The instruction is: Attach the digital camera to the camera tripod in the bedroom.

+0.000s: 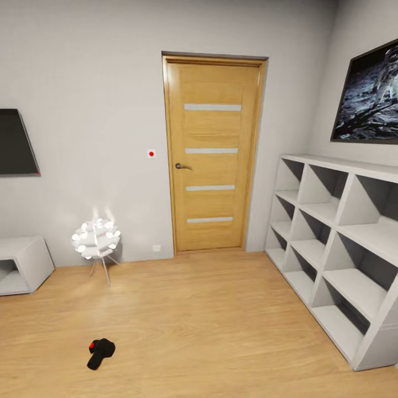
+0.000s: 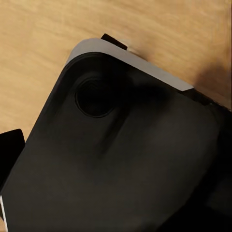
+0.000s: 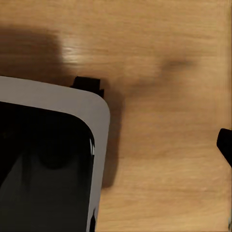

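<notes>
Wood floor (image 1: pixel 210 326) spreads across the bedroom, and the digital camera (image 1: pixel 100 352) lies on it toward the near left part of the head view, black with its red button showing, well apart from everything else. Behind it, close to the back wall, stands a white petal-shaped floor lamp (image 1: pixel 96 239) on thin legs, lit. A low white cube unit (image 1: pixel 25 264) sits at the left edge against the same wall, and its open compartment looks empty. Along the right wall runs a tall set of white cube shelves (image 1: pixel 337 243); every compartment that can be seen holds nothing. A closed wooden door (image 1: pixel 213 155) with four pale strips and a lever handle fills the middle of the back wall, with a small red-dotted switch (image 1: pixel 151 153) just left of it. A dark framed picture (image 1: pixel 367 94) hangs above the shelves, and a dark panel (image 1: pixel 16 142) hangs at the left.

Both wrist views look down at the robot's dark, grey-rimmed base (image 2: pixel 121 159) (image 3: pixel 43 164) over the wood floor. Whether either claw is released or clenched cannot be told
</notes>
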Robot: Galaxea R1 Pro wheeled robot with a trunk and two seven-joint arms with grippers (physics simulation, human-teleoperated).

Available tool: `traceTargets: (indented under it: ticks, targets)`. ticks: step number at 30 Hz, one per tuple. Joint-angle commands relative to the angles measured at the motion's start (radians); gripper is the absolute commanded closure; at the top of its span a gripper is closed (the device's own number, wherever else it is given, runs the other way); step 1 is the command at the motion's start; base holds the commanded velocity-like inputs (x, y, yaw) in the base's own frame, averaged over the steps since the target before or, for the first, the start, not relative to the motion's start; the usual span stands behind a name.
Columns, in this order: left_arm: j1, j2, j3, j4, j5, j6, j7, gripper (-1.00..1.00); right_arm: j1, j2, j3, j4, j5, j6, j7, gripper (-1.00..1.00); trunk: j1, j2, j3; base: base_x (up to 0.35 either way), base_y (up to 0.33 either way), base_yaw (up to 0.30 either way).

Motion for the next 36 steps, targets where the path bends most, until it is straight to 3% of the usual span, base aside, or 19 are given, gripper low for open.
traceTargets:
  ticks: [1,36]
  targets:
    - [0.000,0.000,0.004,-0.001,-0.002,-0.001,0.003,-1.00,-0.001,-0.001,-0.008,0.003,0.009,-0.004,0.002,-1.00,0.001,0.000,-0.001,0.323,-0.006,0.000]
    - [0.000,0.000,0.006,-0.001,0.000,-0.002,0.010,-1.00,-0.001,0.001,-0.011,0.004,0.005,0.008,0.003,-1.00,0.001,0.000,-0.001,0.323,-0.020,0.000]
